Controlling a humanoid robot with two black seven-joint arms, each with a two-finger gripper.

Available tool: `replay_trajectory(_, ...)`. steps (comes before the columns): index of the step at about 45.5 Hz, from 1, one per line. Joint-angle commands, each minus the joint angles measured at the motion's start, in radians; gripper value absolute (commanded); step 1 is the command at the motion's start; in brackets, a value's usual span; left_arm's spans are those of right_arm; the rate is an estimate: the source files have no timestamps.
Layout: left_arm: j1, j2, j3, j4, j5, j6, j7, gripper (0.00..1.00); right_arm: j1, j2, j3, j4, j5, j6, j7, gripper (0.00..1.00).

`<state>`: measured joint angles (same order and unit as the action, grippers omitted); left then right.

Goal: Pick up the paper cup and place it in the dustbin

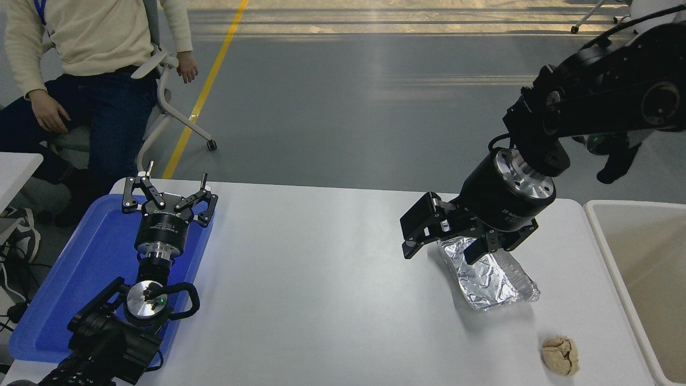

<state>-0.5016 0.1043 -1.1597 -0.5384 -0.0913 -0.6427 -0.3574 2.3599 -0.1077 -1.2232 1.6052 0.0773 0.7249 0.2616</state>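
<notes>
No paper cup shows anywhere in this view; it is hidden or out of view. The dustbin (604,236), a large cream-white bin with a beige inside, stands at the table's right edge, partly cut off by the picture. My right gripper (442,247) hangs open over the far left end of a crumpled silver foil tray (496,284), one finger left of the tray and one above it, nothing held between them. My left gripper (170,185) is parked open above the blue tray (80,279) at the lower left.
A tan crumpled paper wad (560,355) lies near the table's front right, below the foil tray. A seated person (91,48) in a cream sweater is beyond the table's far left corner, beside a chair.
</notes>
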Motion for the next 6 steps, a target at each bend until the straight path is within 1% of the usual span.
replay_trajectory(1,0.0,0.0,0.0,0.0,-0.001,0.0,0.0,1.0,-0.024,0.002,-0.005,-0.011,0.032,-0.019,0.001,1.0)
replay_trajectory(6,0.0,0.0,0.0,0.0,-0.001,0.0,0.0,1.0,-0.027,0.002,-0.005,-0.011,0.03,-0.021,0.001,1.0)
